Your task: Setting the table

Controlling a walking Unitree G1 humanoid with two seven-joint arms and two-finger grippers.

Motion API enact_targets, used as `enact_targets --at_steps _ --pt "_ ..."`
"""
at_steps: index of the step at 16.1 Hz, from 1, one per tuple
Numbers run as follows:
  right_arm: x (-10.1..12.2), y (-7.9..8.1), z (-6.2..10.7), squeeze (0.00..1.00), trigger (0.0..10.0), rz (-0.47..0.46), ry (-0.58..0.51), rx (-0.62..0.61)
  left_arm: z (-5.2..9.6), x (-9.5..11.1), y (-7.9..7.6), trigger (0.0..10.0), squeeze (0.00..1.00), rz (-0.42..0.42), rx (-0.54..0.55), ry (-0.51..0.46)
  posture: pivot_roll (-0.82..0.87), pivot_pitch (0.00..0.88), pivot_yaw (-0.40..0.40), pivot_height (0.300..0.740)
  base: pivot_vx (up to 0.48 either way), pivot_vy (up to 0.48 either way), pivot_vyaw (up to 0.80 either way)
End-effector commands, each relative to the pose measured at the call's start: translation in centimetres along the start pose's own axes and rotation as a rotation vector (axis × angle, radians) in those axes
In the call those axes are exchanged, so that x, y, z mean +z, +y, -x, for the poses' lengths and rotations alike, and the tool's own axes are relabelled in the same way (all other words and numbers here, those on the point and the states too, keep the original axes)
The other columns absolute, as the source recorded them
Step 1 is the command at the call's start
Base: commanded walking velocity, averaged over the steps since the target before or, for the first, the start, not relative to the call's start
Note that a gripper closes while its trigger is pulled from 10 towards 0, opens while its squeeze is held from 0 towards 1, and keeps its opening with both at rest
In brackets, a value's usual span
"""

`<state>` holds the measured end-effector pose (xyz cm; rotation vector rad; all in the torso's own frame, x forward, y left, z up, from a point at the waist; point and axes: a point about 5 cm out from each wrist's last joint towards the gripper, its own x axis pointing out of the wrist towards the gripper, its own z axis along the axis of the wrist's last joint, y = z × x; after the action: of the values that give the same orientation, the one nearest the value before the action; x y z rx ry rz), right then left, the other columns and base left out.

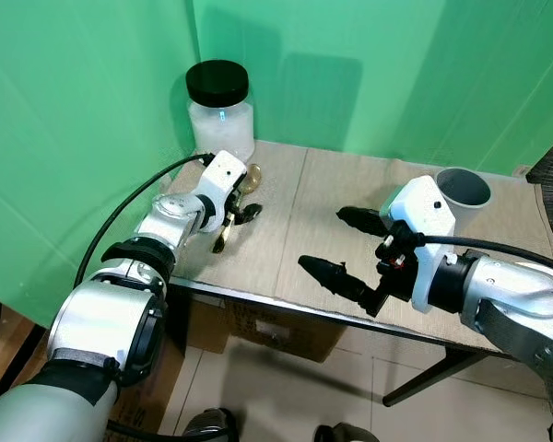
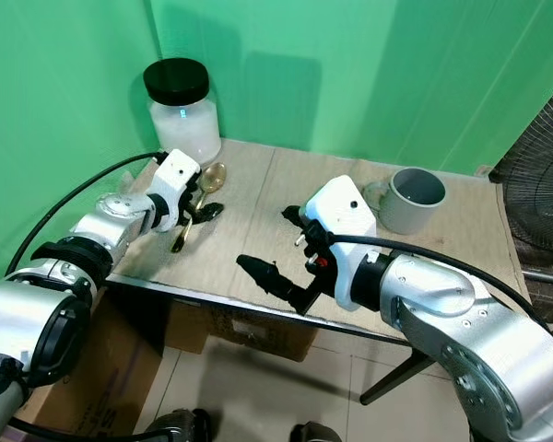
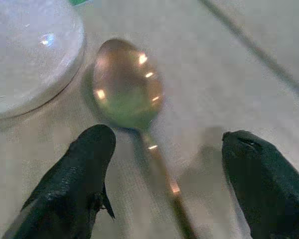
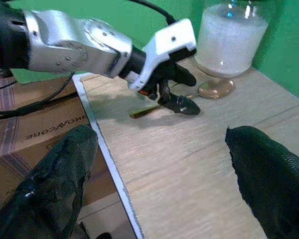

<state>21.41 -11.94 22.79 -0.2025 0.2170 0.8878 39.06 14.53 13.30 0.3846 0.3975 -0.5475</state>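
Your left pincer (image 3: 164, 164) straddles the spoon (image 3: 129, 89) beside the jar (image 1: 220, 109), spread wide, gripping nothing; lower it squarely, then close on the handle. The right pincer (image 1: 346, 244) hangs wide, empty.

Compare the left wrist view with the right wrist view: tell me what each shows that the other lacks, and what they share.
Left wrist view alone: a close look at the left gripper, jaws open, straddling the handle of the spoon, with no contact visible.

Right wrist view alone: the right gripper, jaws open over bare table, the whole left arm reaching in, and a cardboard box below the table edge.

Both: the gold spoon lying flat on the table, its bowl near the jar of white contents, and the left gripper over it.
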Motion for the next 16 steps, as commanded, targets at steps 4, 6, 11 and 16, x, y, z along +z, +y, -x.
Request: enact_targets --at_steps 4,6,11,16 --pt "-0.1 0.5 0.4 0.0 10.0 0.002 0.026 0.034 0.2 -0.7 0.4 10.0 0.76 -0.046 0.043 0.049 -0.1 0.139 0.006 0.74 0.0 0.0 0.0" --pt "-0.1 0.5 0.4 0.0 10.0 0.002 0.031 0.041 0.1 -1.2 0.2 2.5 0.0 -0.012 0.049 0.069 -0.1 0.136 0.005 0.74 0.0 0.0 0.0" --pt "-0.1 0.6 0.4 0.0 10.0 0.004 0.038 0.053 0.1 -1.8 0.1 0.0 0.0 0.085 0.058 0.087 -0.1 0.139 0.003 0.74 0.0 0.0 0.0" --pt "-0.1 0.8 0.3 0.0 10.0 0.003 0.039 0.061 0.4 -2.8 0.2 0.0 0.0 0.109 0.051 0.139 -0.09 0.139 0.002 0.74 0.0 0.0 0.0"
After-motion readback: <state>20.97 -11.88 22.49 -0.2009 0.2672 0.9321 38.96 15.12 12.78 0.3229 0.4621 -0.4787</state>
